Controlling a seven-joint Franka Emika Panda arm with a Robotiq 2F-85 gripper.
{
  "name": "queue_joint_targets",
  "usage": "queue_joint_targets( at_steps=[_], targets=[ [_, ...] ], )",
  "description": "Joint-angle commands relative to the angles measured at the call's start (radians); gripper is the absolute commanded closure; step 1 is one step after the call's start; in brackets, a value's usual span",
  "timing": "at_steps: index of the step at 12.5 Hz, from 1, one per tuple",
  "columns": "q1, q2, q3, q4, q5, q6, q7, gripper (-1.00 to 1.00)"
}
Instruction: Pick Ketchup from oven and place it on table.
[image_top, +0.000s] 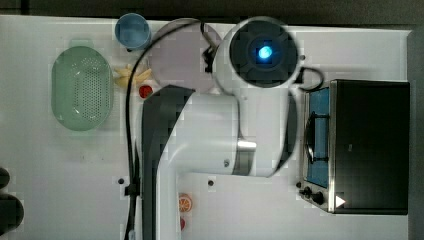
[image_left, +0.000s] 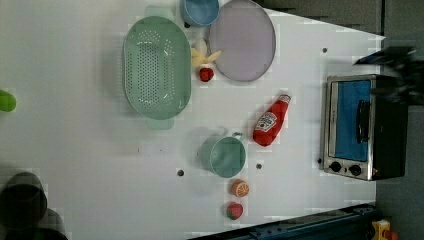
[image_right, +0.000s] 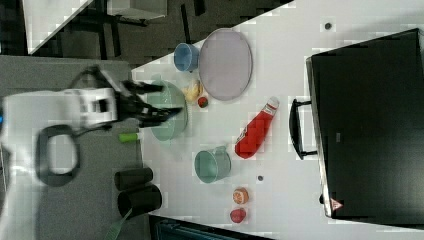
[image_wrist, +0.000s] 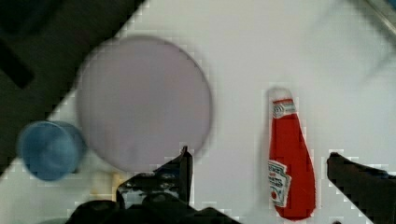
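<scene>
Gripper (image_wrist: 259, 175) standing spread wide, both fingers apart and holding nothing; in the wrist view the ketchup bottle (image_wrist: 289, 163) is lying on the counter between the two dark fingers (image_wrist: 180, 175), clear of each. In the right view the gripper is held high above the counter, pointing toward the green colander (image_left: 156, 67). The ketchup bottle is lying on its side on the white counter (image_left: 75, 150), well outside the oven (image_left: 362, 127), white cap pointing toward the grey plate (image_left: 242, 40) and base near the green cup (image_left: 225, 156) in the left view. Oven door appears closed, handle facing the bottle. Judging from this, the placing looks done and the bottle is resting free. Handling notes: bottle looks like light squeeze plastic, soft-walled, likely giving under pressure, and smooth enough to slip; being round, it may roll when nudged. Best hold would be across the broad labelled body, fingers on either side of the width, rather than the narrowing neck or cap. Small red fruit (image_left: 206, 74) by the plate is not the target.
</scene>
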Motion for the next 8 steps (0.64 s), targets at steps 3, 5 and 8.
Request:
queue_joint_targets(
  at_steps=[3,5,8],
  targets=[
    [0.003,-0.006,0.018,0.137,0.018,-0.226,0.009,-1.0],
    [0.001,-0.006,0.014,0.193,0.018,-0.31,0.009,-1.0],
    [-0.001,-0.007,0.0,0.253,0.018,-0.434,0.009,-1.0]
  ],
)
